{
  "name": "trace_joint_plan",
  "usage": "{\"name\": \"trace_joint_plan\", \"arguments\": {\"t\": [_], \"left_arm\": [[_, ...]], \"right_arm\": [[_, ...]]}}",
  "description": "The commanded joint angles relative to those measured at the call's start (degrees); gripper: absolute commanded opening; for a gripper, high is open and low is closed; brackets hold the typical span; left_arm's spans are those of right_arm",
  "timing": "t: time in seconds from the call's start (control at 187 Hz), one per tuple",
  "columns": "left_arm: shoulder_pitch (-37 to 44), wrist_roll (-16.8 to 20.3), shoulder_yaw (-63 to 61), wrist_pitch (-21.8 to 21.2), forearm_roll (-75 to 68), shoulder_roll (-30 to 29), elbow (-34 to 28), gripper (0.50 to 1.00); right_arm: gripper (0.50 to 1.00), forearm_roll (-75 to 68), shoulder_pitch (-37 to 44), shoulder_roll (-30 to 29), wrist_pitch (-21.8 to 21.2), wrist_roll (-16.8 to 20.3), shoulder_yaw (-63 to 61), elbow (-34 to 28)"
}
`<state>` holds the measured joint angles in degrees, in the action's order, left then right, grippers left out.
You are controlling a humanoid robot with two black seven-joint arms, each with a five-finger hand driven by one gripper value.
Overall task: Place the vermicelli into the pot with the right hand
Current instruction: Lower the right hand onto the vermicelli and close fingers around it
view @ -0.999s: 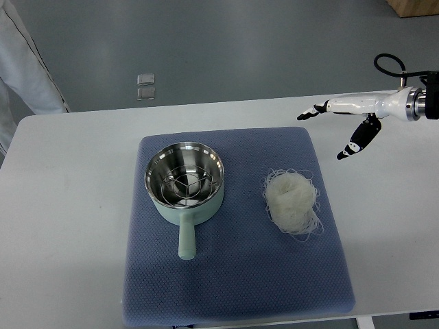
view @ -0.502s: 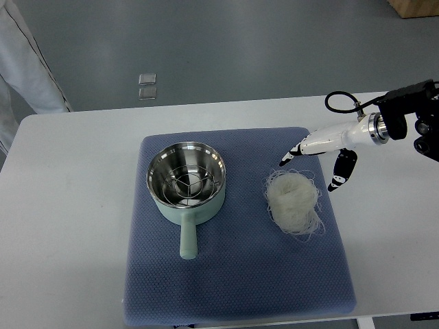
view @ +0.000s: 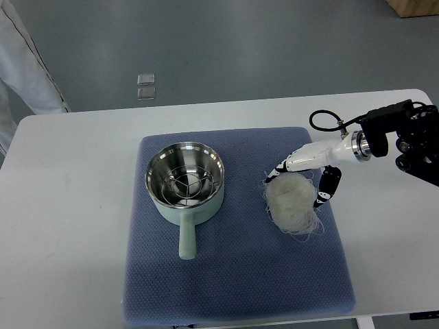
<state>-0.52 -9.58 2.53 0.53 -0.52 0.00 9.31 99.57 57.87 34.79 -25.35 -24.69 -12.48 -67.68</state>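
Right hand over vermicelli, fingers spread either side of nest, nothing gripped. Vermicelli on blue mat, right of pot, well apart. White worktop beneath.

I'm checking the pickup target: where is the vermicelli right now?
In the top view, the vermicelli lies on the right part of the blue mat, right of the pot, with the right hand spread around it.
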Motion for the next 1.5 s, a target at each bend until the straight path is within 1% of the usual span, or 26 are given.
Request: {"name": "trace_joint_plan", "arguments": {"t": [0.0, 0.107, 0.321, 0.406, 0.502, 0.55, 0.599, 0.657, 0.689, 0.732, 0.77, 0.818, 0.834, 0.871, 0.909, 0.93, 0.962, 0.973, 1.01, 1.085, 1.128, 1.336, 1.496], "left_arm": [[-0.01, 0.00, 0.02, 0.00, 0.00, 0.00, 0.01, 1.000], [-0.01, 0.00, 0.02, 0.00, 0.00, 0.00, 0.01, 1.000], [-0.01, 0.00, 0.02, 0.00, 0.08, 0.00, 0.01, 1.000], [-0.01, 0.00, 0.02, 0.00, 0.00, 0.00, 0.01, 1.000], [-0.01, 0.00, 0.02, 0.00, 0.00, 0.00, 0.01, 1.000], [-0.01, 0.00, 0.02, 0.00, 0.00, 0.00, 0.01, 1.000], [-0.01, 0.00, 0.02, 0.00, 0.00, 0.00, 0.01, 1.000], [-0.01, 0.00, 0.02, 0.00, 0.08, 0.00, 0.01, 1.000], [-0.01, 0.00, 0.02, 0.00, 0.08, 0.00, 0.01, 1.000], [-0.01, 0.00, 0.02, 0.00, 0.00, 0.00, 0.01, 1.000], [-0.01, 0.00, 0.02, 0.00, 0.00, 0.00, 0.01, 1.000], [-0.01, 0.00, 0.02, 0.00, 0.00, 0.00, 0.01, 1.000], [-0.01, 0.00, 0.02, 0.00, 0.00, 0.00, 0.01, 1.000], [-0.01, 0.00, 0.02, 0.00, 0.00, 0.00, 0.01, 1.000], [-0.01, 0.00, 0.02, 0.00, 0.00, 0.00, 0.01, 1.000], [-0.01, 0.00, 0.02, 0.00, 0.00, 0.00, 0.01, 1.000], [-0.01, 0.00, 0.02, 0.00, 0.08, 0.00, 0.01, 1.000], [-0.01, 0.00, 0.02, 0.00, 0.08, 0.00, 0.01, 1.000], [-0.01, 0.00, 0.02, 0.00, 0.00, 0.00, 0.01, 1.000], [-0.01, 0.00, 0.02, 0.00, 0.00, 0.00, 0.01, 1.000], [-0.01, 0.00, 0.02, 0.00, 0.08, 0.00, 0.01, 1.000], [-0.01, 0.00, -0.06, 0.00, 0.00, 0.00, 0.01, 1.000], [-0.01, 0.00, -0.06, 0.00, 0.00, 0.00, 0.01, 1.000]], "right_arm": [[0.926, 0.01, -0.83, -0.51, 0.30, 0.00, 0.00, 0.00], [0.926, 0.01, -1.53, -0.69, 1.09, 0.00, 0.00, 0.00], [0.924, 0.01, -1.71, -1.13, 1.18, 0.00, -0.18, 0.00], [0.913, 0.01, -2.15, -1.13, 1.27, 0.00, -0.09, 0.09], [0.897, 0.01, -2.50, -1.22, 2.67, 0.00, -0.09, 0.44], [0.870, 0.01, -2.59, -1.66, 2.76, 0.00, -0.09, 0.62], [0.858, 0.01, -2.85, -1.83, 2.76, 0.00, -0.09, 0.71], [0.811, 0.01, -3.03, -1.92, 2.94, 0.00, -0.09, 0.79], [0.797, 0.01, -3.11, -1.92, 2.94, 0.00, -0.09, 0.79], [0.791, 0.01, -3.20, -1.92, 2.94, 0.00, -0.09, 0.79], [0.758, 0.01, -3.55, -2.01, 2.94, 0.00, -0.09, 0.79], [0.742, 0.01, -3.64, -2.10, 2.94, 0.00, -0.09, 0.79], [0.725, 0.01, -3.64, -2.18, 2.94, 0.00, -0.09, 0.79], [0.709, 0.10, -3.73, -2.27, 2.94, 0.00, -0.09, 0.88], [0.672, 0.10, -3.73, -2.36, 2.94, 0.00, -0.09, 0.88], [0.666, 0.01, -3.82, -2.36, 2.94, 0.00, -0.09, 0.79], [0.639, 0.01, -3.91, -2.53, 2.94, 0.00, -0.09, 0.88], [0.639, 0.01, -3.91, -2.53, 2.94, 0.00, -0.09, 0.88], [0.605, 0.10, -3.91, -2.71, 2.76, 0.00, -0.09, 0.88], [0.568, 0.01, -3.91, -2.71, 2.94, 0.00, -0.18, 0.88], [0.562, 0.01, -3.91, -2.71, 2.94, 0.00, -0.35, 0.88], [0.564, -1.04, -3.55, -2.53, 2.94, 0.00, -1.41, 0.97], [0.568, -2.10, -3.47, -2.62, 2.32, 0.00, -5.71, 1.06]]}}
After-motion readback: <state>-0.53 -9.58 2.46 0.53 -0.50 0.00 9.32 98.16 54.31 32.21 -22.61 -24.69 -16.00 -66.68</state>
